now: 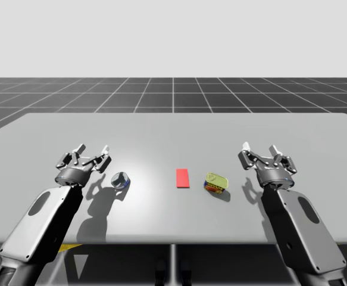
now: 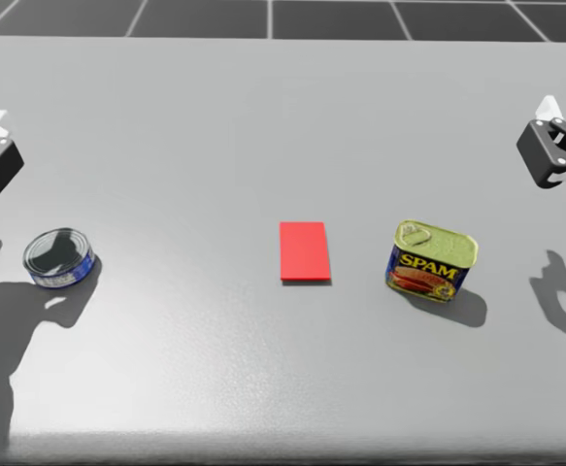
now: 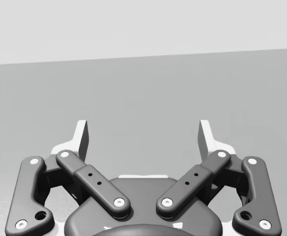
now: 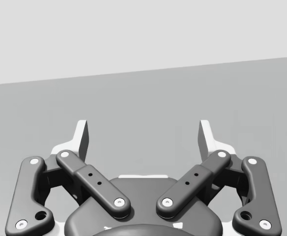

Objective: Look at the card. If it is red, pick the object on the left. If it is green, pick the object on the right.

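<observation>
A smooth, matte grey table (image 1: 173, 128) stands with a dark gridded floor (image 1: 173, 92) beyond its far edge. At the table's middle lies a flat red card (image 2: 305, 251), a thin rectangle with crisp corners.

To the left of the card, well apart from it, sits a round can (image 2: 59, 258). It is low and squat, with a dark, glossy lid that mirrors the light and a blue band around its side. To the right of the card, and nearer to it, stands a rectangular tin (image 2: 435, 259) with rounded corners, a yellow-green metal lid and a blue and yellow printed side. It is turned slightly askew.

My left gripper (image 1: 93, 149) hangs above the table just to the left of the round can and a little farther back, near it but not touching. Its shadow falls beside the can. Its two fingers (image 3: 82, 140), dark with white tips, are spread wide with bare table between them.

My right gripper (image 1: 259, 149) hangs to the right of the rectangular tin, apart from it. Its fingers are likewise spread wide and hold nothing.
</observation>
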You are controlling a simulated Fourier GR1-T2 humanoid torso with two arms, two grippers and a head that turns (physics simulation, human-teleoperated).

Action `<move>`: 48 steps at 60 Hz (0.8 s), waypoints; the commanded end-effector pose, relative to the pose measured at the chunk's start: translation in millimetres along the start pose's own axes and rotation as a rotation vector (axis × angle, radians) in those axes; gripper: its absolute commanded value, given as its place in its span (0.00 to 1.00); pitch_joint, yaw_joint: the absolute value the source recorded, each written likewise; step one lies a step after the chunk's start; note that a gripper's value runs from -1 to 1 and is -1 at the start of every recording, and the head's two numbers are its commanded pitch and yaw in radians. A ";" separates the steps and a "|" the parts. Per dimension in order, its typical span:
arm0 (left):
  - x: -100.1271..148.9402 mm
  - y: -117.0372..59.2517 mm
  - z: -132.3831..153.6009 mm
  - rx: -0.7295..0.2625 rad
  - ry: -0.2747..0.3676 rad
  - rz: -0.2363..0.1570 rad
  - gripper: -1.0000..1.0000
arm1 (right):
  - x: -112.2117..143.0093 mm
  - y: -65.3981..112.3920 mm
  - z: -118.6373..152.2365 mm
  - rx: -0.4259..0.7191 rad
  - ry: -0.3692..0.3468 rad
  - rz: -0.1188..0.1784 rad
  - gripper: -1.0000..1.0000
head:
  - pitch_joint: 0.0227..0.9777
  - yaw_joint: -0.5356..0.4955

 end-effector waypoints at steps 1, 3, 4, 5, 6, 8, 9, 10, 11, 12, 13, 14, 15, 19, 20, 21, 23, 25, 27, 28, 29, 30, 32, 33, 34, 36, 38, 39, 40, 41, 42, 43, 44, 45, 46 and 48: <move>1.0 0.1 0.0 -0.001 -0.004 -0.001 0.00 | -1.1 0.4 -0.9 0.001 0.002 0.003 0.00 | 0.89 0.48; 1.3 0.0 0.3 -0.001 -0.004 -0.002 0.00 | -1.0 0.3 -1.0 0.002 0.001 0.003 0.00 | 0.90 0.47; 1.4 0.0 0.3 -0.002 -0.004 -0.002 0.00 | -0.9 0.3 -1.0 0.002 0.001 0.003 0.00 | 0.90 0.47; 1.5 0.1 0.3 -0.002 -0.004 -0.002 0.00 | -0.9 0.3 -1.1 0.002 0.001 0.003 0.00 | 0.90 0.47; 1.5 0.0 0.3 -0.002 -0.004 -0.002 0.00 | -0.8 0.3 -1.1 0.002 0.001 0.002 0.00 | 0.90 0.47; 1.8 -0.1 0.3 -0.002 -0.004 -0.002 0.00 | -0.7 0.3 -1.0 0.002 0.001 0.002 0.00 | 0.90 0.47; 1.6 -0.1 0.1 -0.001 -0.004 -0.004 0.00 | -0.8 0.2 -1.2 0.002 0.002 0.003 0.00 | 0.90 0.47; 1.6 -0.1 0.2 -0.001 -0.004 -0.005 0.00 | -0.8 0.2 -1.2 0.002 0.002 0.003 0.00 | 0.90 0.47; 1.6 -0.2 0.3 -0.001 -0.003 -0.005 0.00 | -0.8 0.2 -1.0 0.002 0.002 0.003 0.00 | 0.90 0.47; 1.5 -0.3 0.4 -0.002 -0.003 -0.005 0.00 | -0.7 0.1 -0.9 0.002 0.002 0.002 0.00 | 0.89 0.47; 1.5 -0.3 0.3 -0.002 -0.003 -0.006 0.00 | -0.6 0.1 -0.9 0.002 0.001 0.002 0.00 | 0.89 0.47; 1.5 -0.3 0.4 -0.002 -0.003 -0.006 0.00 | -0.4 0.0 -0.9 0.002 0.001 0.002 0.00 | 0.89 0.47; 1.5 -0.5 0.5 -0.001 -0.003 -0.006 0.00 | -0.4 -0.1 -0.7 0.002 0.000 0.002 0.00 | 0.89 0.48; 1.8 -0.5 0.9 -0.001 -0.004 -0.006 0.00 | -0.2 -0.3 -0.5 0.002 -0.001 0.002 0.00 | 0.88 0.48; 1.9 -0.5 0.9 -0.001 -0.004 -0.006 0.00 | -0.2 -0.3 -0.5 0.002 -0.001 0.002 0.00 | 0.88 0.48; 1.7 -0.5 0.8 -0.001 -0.004 -0.006 0.00 | -0.3 -0.2 -0.5 0.002 0.000 0.002 0.00 | 0.88 0.48; 1.7 -0.5 0.8 -0.001 -0.004 -0.006 0.00 | -0.6 -0.1 -0.5 0.003 0.000 0.002 0.00 | 0.88 0.49; 1.7 -0.5 0.8 -0.001 -0.004 -0.006 0.00 | -0.8 0.1 -0.5 0.003 0.001 0.003 0.00 | 0.88 0.50; 1.7 -0.5 0.8 -0.001 -0.004 -0.006 0.00 | -0.9 0.1 -0.5 0.003 0.001 0.004 0.00 | 0.88 0.50; 1.7 -0.5 0.8 -0.001 -0.004 -0.006 0.00 | -0.9 0.1 -0.5 0.004 0.001 0.004 0.00 | 0.88 0.51; 2.0 -0.5 1.0 -0.001 -0.004 -0.006 0.00 | -0.9 0.2 -0.5 0.004 0.001 0.003 0.00 | 0.88 0.52; 2.0 -0.5 0.9 0.000 -0.003 -0.006 0.00 | -0.9 0.2 -0.5 0.004 0.001 0.004 0.00 | 0.88 0.53; 1.9 -0.6 1.1 -0.001 -0.003 -0.006 0.00 | -0.9 0.7 -0.5 0.005 0.001 0.004 0.00 | 0.88 0.54; 1.9 -0.6 1.1 -0.001 -0.002 -0.006 0.00 | -0.9 0.7 -0.5 0.005 0.001 0.005 0.00 | 0.88 0.55; 1.8 -0.7 1.1 -0.001 -0.002 -0.006 0.00 | -0.9 0.7 -0.5 0.006 0.001 0.005 0.00 | 0.88 0.56; 1.7 -0.9 1.0 -0.001 -0.001 -0.007 0.00 | -0.9 0.8 -0.5 0.006 0.001 0.005 0.00 | 0.88 0.58; 1.4 -1.3 0.9 -0.001 0.000 -0.009 0.00 | -0.8 1.0 -0.5 0.008 0.002 0.005 0.00 | 0.88 0.61; 1.4 -1.3 0.9 -0.002 0.000 -0.009 0.00 | -0.9 1.0 -0.5 0.008 0.002 0.005 0.00 | 0.88 0.61; 1.4 -1.3 0.8 -0.002 0.001 -0.009 0.00 | -0.8 1.1 -0.5 0.008 0.002 0.005 0.00 | 0.88 0.62; 1.4 -1.3 0.8 -0.002 0.001 -0.009 0.00 | -0.9 1.2 -0.6 0.008 0.003 0.005 0.00 | 0.89 0.64; 1.4 -1.3 0.8 -0.002 0.001 -0.009 0.00 | -1.0 1.2 -0.6 0.009 0.003 0.006 0.00 | 0.89 0.65; 1.4 -1.3 0.8 -0.002 0.001 -0.009 0.00 | -1.0 1.2 -0.7 0.009 0.003 0.006 0.00 | 0.89 0.65; 1.3 -1.3 0.8 -0.002 0.001 -0.009 0.00 | -1.1 1.3 -0.6 0.009 0.003 0.006 0.00 | 0.89 0.66; 1.2 -1.3 0.8 -0.002 0.001 -0.009 0.00 | -1.1 1.6 -0.3 0.010 0.003 0.007 0.00 | 0.89 0.68; 1.2 -1.3 0.9 -0.002 0.001 -0.009 0.00 | -1.2 1.6 -0.4 0.010 0.004 0.006 0.00 | 0.89 0.70; 1.1 -1.4 0.8 -0.002 0.002 -0.009 0.00 | -1.3 2.4 0.3 0.010 0.004 0.007 0.00 | 0.89 0.71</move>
